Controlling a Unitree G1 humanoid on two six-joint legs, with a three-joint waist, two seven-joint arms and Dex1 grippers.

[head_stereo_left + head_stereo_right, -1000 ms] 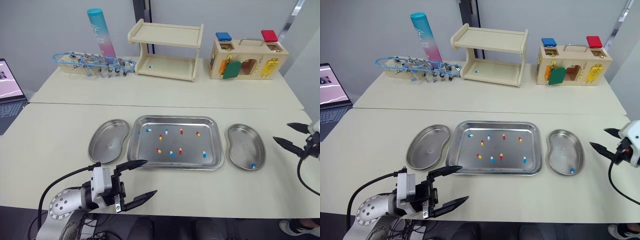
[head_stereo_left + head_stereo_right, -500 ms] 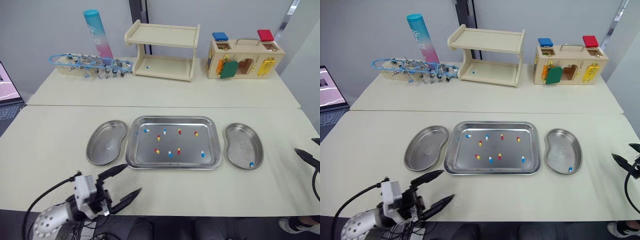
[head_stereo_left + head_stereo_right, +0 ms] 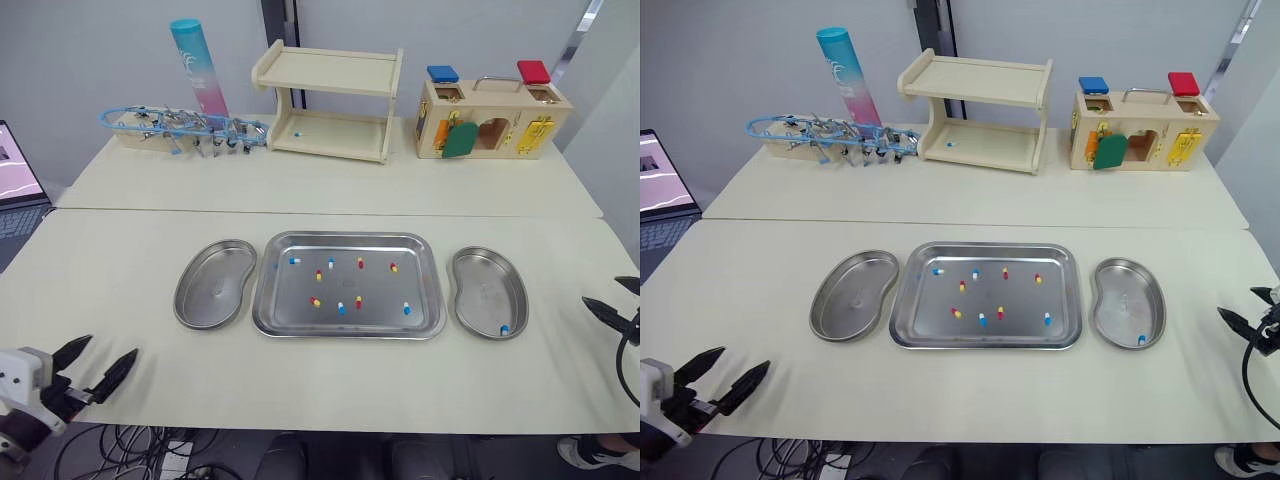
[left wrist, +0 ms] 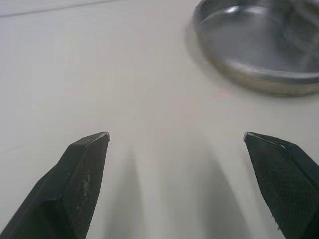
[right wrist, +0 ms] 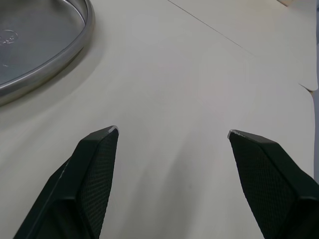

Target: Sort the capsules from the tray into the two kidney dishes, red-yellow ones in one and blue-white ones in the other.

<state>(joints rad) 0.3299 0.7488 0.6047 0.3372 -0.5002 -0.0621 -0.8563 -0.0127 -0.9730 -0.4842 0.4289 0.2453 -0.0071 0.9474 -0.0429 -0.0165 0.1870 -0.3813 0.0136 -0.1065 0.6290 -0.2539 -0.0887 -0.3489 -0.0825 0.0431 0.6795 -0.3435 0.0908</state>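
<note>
Counter (image 3: 320,385): carries everything listed below.
Tray (image 3: 348,237), centre: holds about nine capsules (image 3: 341,308), red-yellow and blue-white mixed, lying scattered and apart.
Left kidney dish (image 3: 215,290), just beside the tray: empty.
Right kidney dish (image 3: 488,285), just beside the tray: holds one blue-white capsule (image 3: 505,329) at its near end.
My left fingers (image 4: 75,189): spread wide, holding nothing, at the counter's near left edge, well apart from the tray.
My right fingers (image 5: 94,184): spread wide, holding nothing, out beyond the right dish.
Sorting, by my reckoning: barely begun, nearly all of it left.
</note>
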